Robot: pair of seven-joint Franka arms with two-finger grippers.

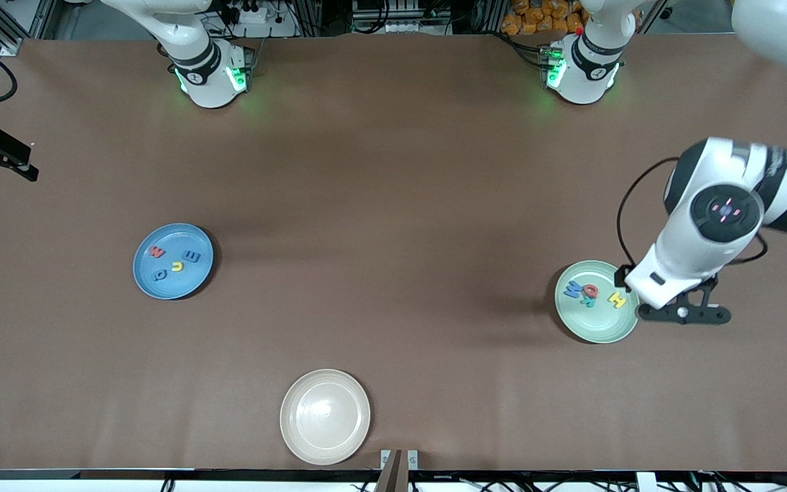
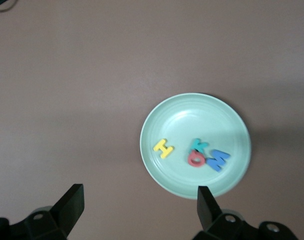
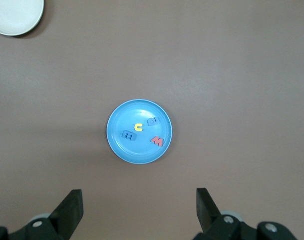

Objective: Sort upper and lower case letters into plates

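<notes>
Cream plate [image 1: 325, 417] sits bare since our letters lie sorted: four under our left gripper's [image 2: 137, 207] open jaws, four under our right gripper's [image 3: 138, 209] open jaws.

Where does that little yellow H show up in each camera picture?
Front view: yellow H lies in the pale green plate, beside the left arm's wrist.
Left wrist view: yellow H in the same plate.
Right wrist view: not in it.
Shared landmark: the pale green plate.
</notes>
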